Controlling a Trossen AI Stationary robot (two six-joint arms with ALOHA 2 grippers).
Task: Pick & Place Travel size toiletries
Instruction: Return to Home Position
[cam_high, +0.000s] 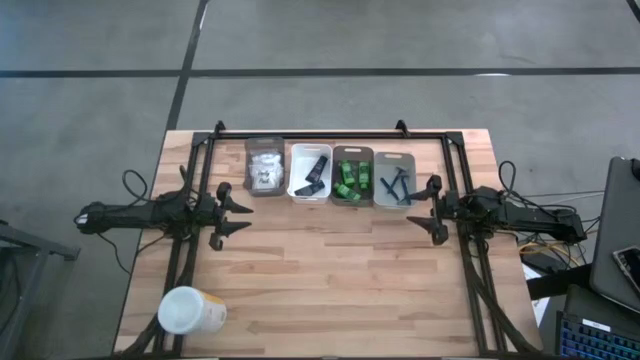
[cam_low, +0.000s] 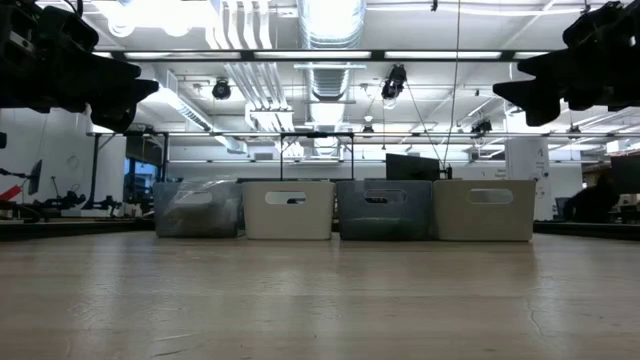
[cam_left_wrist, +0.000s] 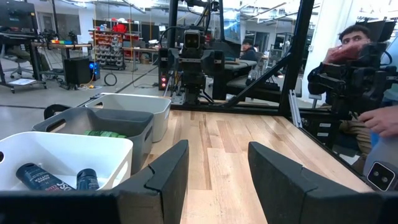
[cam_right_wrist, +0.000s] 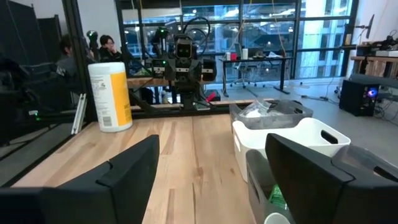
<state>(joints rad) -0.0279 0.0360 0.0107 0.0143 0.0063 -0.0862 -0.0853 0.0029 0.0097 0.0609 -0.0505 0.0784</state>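
Note:
The travel size toiletries lie sorted in four bins in a row at the table's far middle. White packets fill the clear bin (cam_high: 263, 165). Black bottles (cam_left_wrist: 37, 176) lie in the white bin (cam_high: 310, 172), green pieces (cam_high: 351, 180) in the dark grey bin, and dark sticks (cam_high: 396, 185) in the light grey bin. My left gripper (cam_high: 235, 208) hovers level at the row's left end, open, with nothing between its fingers (cam_left_wrist: 168, 177). My right gripper (cam_high: 425, 206) hovers level at the row's right end, open and empty too (cam_right_wrist: 211, 171).
A big white-and-yellow cup (cam_high: 190, 310) stands upright near the table's front left corner. A black frame (cam_high: 330, 135) runs along the far edge and down both sides. Bare wood lies between the two grippers. People sit beyond the table (cam_left_wrist: 367, 68).

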